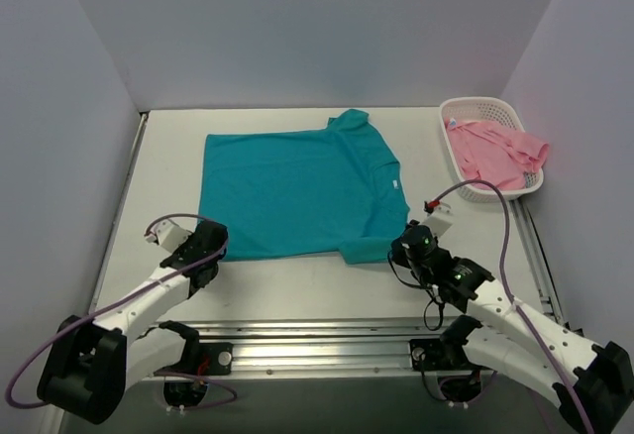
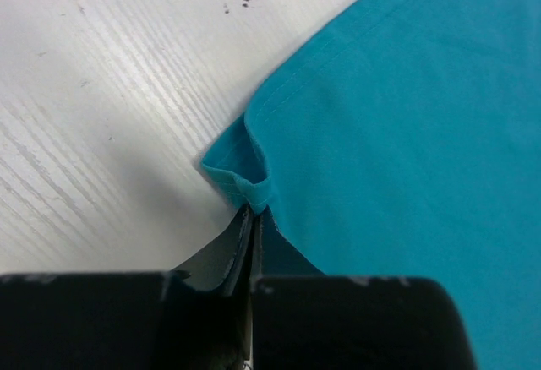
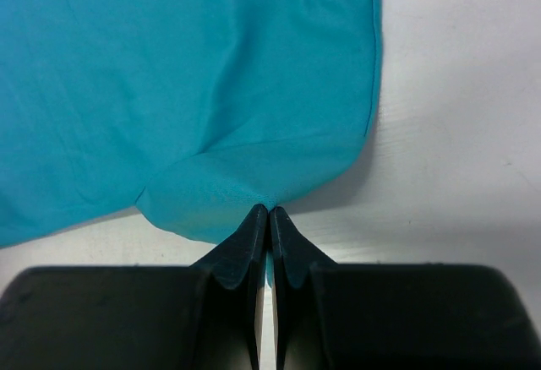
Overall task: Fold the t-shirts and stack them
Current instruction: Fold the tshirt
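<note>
The teal t-shirt (image 1: 297, 191) lies spread flat on the white table, neck to the right. My left gripper (image 1: 211, 248) is at its near-left hem corner. In the left wrist view the left gripper (image 2: 255, 209) is shut on a small puckered fold of that corner of the teal t-shirt (image 2: 406, 133). My right gripper (image 1: 398, 248) is at the near sleeve. In the right wrist view the right gripper (image 3: 269, 211) is pinched shut on the sleeve's edge of the teal t-shirt (image 3: 169, 74). The pink t-shirt (image 1: 495, 152) lies crumpled in the basket.
A white lattice basket (image 1: 475, 104) stands at the table's back right, against the right wall. Grey walls close in the table on three sides. A metal rail (image 1: 317, 340) runs along the near edge between the arm bases.
</note>
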